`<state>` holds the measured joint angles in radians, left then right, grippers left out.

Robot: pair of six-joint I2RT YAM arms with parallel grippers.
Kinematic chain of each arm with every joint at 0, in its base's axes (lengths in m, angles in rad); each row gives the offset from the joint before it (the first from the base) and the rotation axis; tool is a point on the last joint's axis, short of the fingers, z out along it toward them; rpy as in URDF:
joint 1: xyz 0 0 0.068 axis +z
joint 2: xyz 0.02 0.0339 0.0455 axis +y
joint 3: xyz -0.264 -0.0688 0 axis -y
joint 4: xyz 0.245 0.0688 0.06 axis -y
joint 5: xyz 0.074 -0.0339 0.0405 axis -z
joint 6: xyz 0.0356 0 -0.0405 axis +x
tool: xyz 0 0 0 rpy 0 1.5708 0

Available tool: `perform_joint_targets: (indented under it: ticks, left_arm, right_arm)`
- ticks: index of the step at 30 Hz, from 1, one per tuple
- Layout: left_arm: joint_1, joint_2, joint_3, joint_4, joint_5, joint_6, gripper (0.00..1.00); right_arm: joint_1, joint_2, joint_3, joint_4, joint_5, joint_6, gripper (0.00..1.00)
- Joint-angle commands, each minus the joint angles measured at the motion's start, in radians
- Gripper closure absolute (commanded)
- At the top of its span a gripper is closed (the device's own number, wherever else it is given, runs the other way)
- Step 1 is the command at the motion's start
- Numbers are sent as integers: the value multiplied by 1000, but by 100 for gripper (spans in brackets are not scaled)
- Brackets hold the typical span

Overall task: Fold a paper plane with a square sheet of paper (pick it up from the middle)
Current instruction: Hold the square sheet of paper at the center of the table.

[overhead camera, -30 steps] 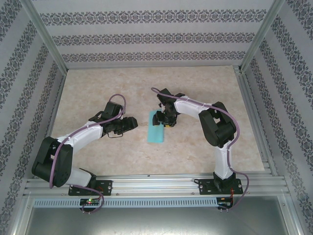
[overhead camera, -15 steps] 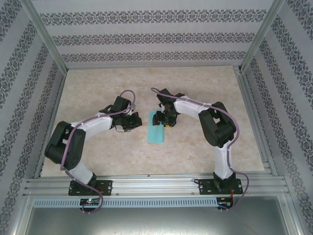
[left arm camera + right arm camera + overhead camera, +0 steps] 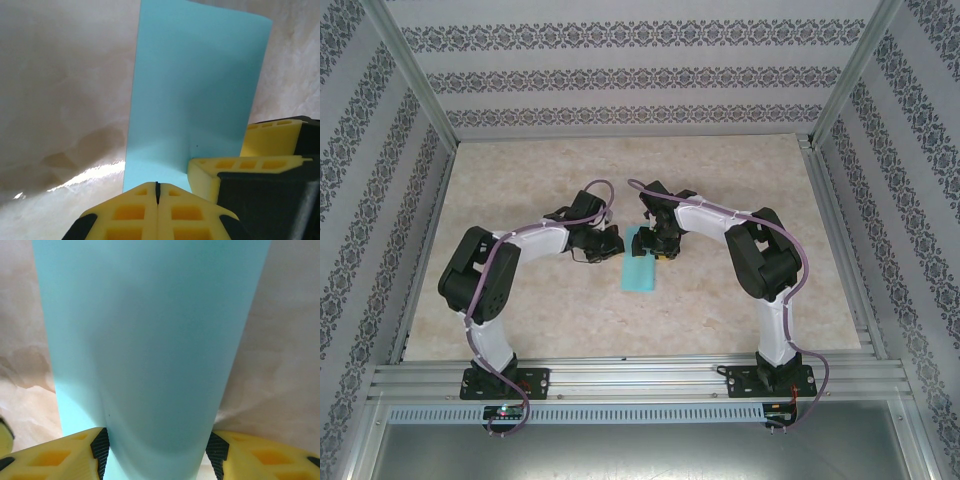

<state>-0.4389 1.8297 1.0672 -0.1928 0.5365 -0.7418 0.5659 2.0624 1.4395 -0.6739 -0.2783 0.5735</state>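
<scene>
The square sheet of paper (image 3: 640, 260), folded once, is between the right tool's open fingers; beside it, the left tool (image 3: 157, 192) is closed empty; most folds remain.

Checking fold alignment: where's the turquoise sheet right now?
Top view: the folded turquoise sheet lies mid-table, its far end at the right pincer, with the shut left pincer at its left edge.

Both grippers crowd the far end of the paper (image 3: 640, 262); its near end and the surrounding table (image 3: 520, 170) lie open.
</scene>
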Motion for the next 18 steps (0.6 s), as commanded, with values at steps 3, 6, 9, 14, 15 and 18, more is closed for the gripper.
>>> perform_joint_targets:
  ticks: [3, 6, 9, 14, 15, 18]
  left_arm:
    - [-24, 41, 32, 4, 24, -11, 100]
    - [-31, 57, 41, 3, 23, -10, 100]
    - [-36, 71, 48, 7, 23, -10, 100]
    - [-43, 98, 56, -4, 17, -7, 100]
    - [-45, 102, 55, -10, 8, -4, 100]
    - [-47, 116, 49, -22, -13, 4, 100]
  right_arm:
    - [-9, 84, -47, -76, 129, 11, 40]
    - [-9, 85, -51, -75, 128, 10, 40]
    - [-10, 85, -54, -73, 129, 11, 40]
    - [-9, 85, -57, -70, 125, 12, 40]
    - [-9, 84, -57, -70, 126, 13, 40]
    - [-7, 82, -54, -68, 122, 16, 40]
